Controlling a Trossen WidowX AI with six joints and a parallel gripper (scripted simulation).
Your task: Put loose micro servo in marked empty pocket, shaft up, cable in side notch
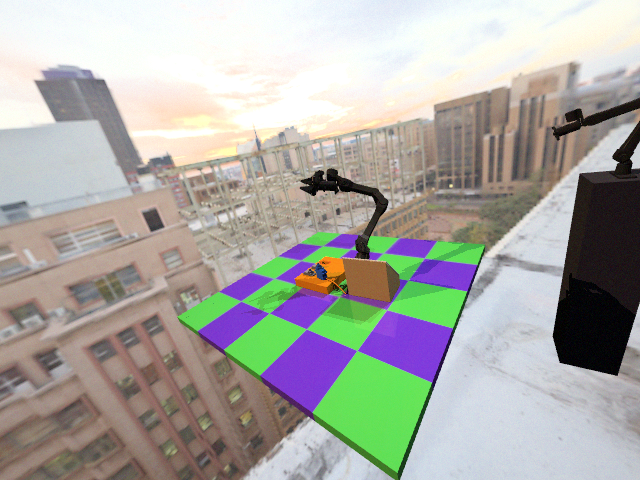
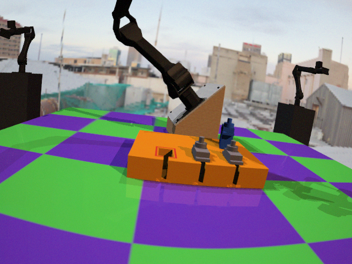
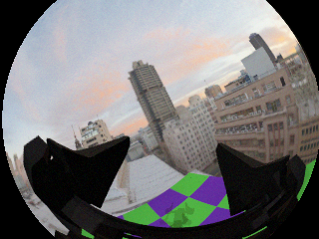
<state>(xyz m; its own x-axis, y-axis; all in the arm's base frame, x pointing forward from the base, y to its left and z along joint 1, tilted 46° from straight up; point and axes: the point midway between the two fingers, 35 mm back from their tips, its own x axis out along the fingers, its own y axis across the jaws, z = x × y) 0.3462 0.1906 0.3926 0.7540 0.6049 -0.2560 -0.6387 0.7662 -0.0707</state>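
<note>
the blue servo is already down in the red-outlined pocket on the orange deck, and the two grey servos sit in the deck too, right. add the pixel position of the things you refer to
Not quite: the exterior view shows the red-outlined pocket (image 2: 162, 152) empty, with the blue servo (image 1: 321, 271) (image 2: 227, 133) standing away from it, beyond the grey servos (image 2: 201, 152) (image 2: 233, 154). The rest holds: both grey servos sit in the orange deck (image 1: 311, 285) (image 2: 147, 167).

2 dark pedestals (image 2: 294, 122) (image 1: 594, 258) beyond the tabletop.
</note>
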